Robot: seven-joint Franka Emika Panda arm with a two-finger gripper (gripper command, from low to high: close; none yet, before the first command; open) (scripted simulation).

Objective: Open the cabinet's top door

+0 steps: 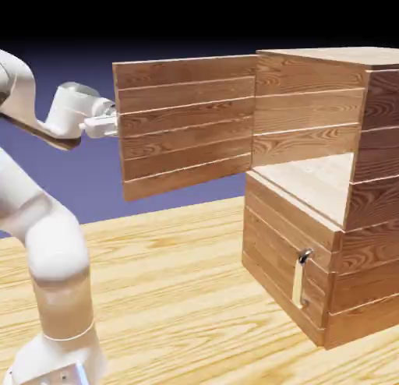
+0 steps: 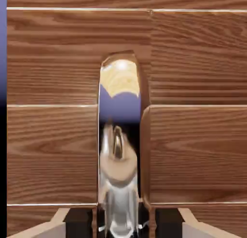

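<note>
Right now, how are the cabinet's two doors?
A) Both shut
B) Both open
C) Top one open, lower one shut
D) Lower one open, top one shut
C: the top door is swung out from the cabinet, while the lower door lies flush across its front.

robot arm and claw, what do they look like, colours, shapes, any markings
The arm is glossy white, with rounded, bulging joints, smooth tube-like links and a dark part near the upper edge. Its base is white too, with a small bluish-lit strip and tiny dark marks. The claw has two fingers, pale grey with blocky black tips. No cables show.
</note>
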